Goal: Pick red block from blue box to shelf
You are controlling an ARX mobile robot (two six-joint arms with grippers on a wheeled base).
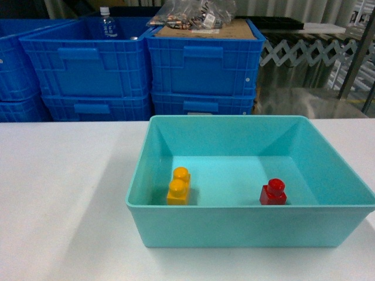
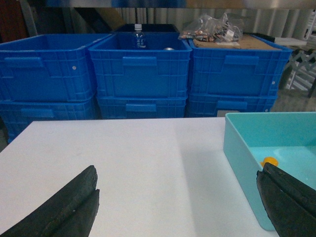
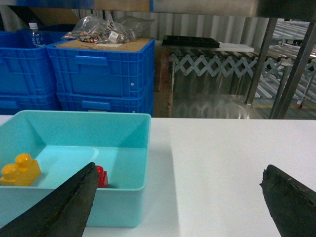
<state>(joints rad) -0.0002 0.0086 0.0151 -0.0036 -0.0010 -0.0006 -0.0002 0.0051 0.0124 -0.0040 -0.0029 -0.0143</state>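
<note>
The red block (image 1: 273, 192) stands upright on the floor of the blue box (image 1: 246, 225), near its front wall and right of centre. The right wrist view shows the red block (image 3: 101, 177) partly behind my right gripper's left fingertip, inside the blue box (image 3: 118, 202). My right gripper (image 3: 180, 197) is open and empty above the white table, just right of the box. My left gripper (image 2: 175, 197) is open and empty over the table, left of the blue box (image 2: 242, 145). Neither gripper shows in the head view. Steel posts of the shelf (image 3: 295, 69) rise at the back right.
A yellow-orange two-stud brick (image 1: 179, 186) sits in the box's left part. Stacked dark blue crates (image 1: 199, 64) stand behind the table, one with a bottle (image 1: 106, 22), one with a bag of parts (image 1: 193, 13). A folding lattice gate (image 1: 304, 50) is behind on the right.
</note>
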